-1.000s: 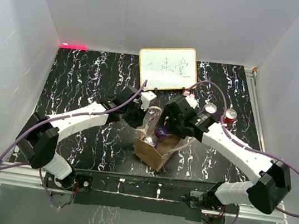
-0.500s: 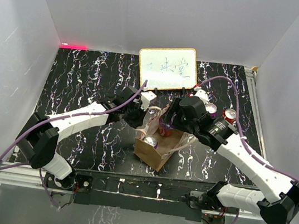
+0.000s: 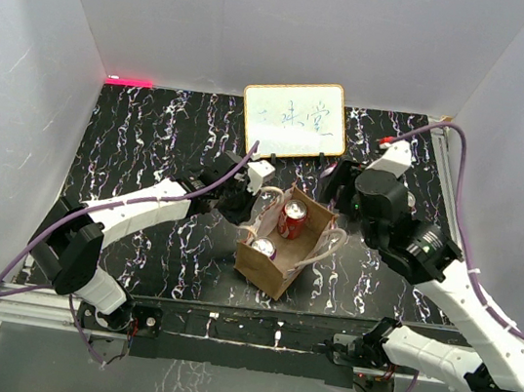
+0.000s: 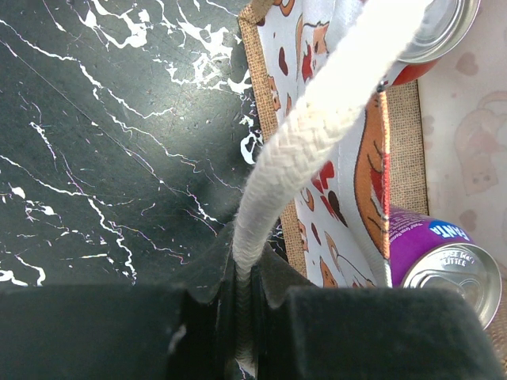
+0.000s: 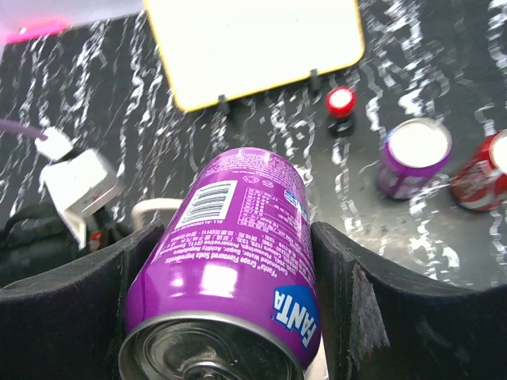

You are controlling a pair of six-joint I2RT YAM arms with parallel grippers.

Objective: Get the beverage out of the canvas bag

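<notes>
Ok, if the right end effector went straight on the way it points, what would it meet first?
Probably the whiteboard, or the table just before its foot; depth is unclear. The right end effector, holding a purple can, points that way.

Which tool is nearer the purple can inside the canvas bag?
Left. Left tool grips the rope handle beside the purple can; right tool is past the bag's far-right corner, holding a Fanta can.

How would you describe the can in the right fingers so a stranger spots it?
Find the white board at the back. In front of it, the right fingers grip a can. It's purple Fanta, barcode showing, the only can held aloft; the other cans sit on the table or in the bag.
</notes>
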